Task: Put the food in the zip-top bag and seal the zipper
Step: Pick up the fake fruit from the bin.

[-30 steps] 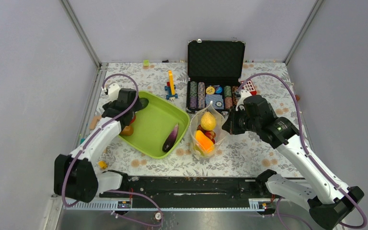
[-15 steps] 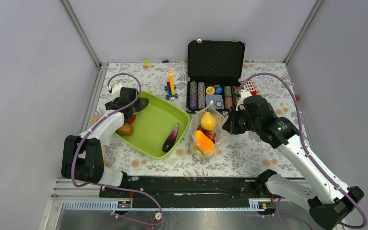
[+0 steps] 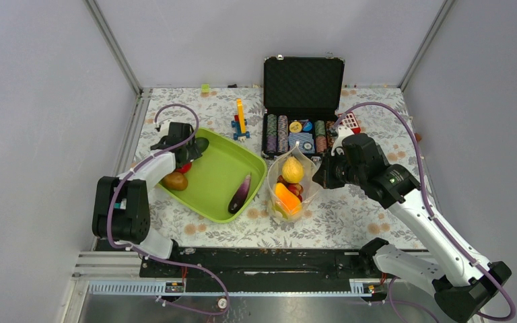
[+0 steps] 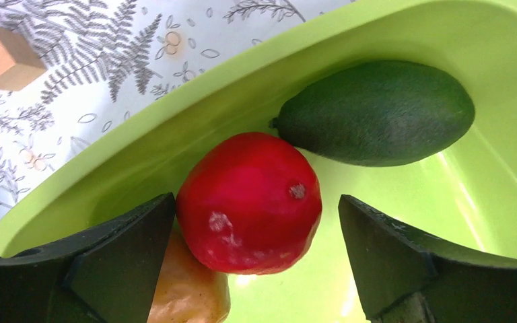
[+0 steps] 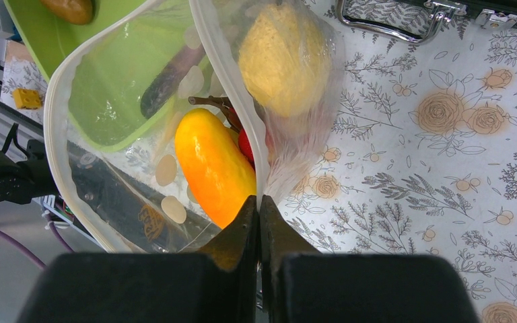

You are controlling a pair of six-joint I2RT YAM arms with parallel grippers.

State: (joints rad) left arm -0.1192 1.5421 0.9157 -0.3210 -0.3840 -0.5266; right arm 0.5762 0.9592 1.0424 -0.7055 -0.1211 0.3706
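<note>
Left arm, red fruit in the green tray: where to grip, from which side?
Grip the red fruit across its round middle, coming down at a slant. The left gripper is open and straddles it; that axis misses the dark green fruit beside it. The orange-brown fruit by one finger may get nudged.

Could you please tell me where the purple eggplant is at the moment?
In the top view, the purple eggplant lies in the lime-green tray, toward its near right edge, just left of the zip-top bag.
</note>
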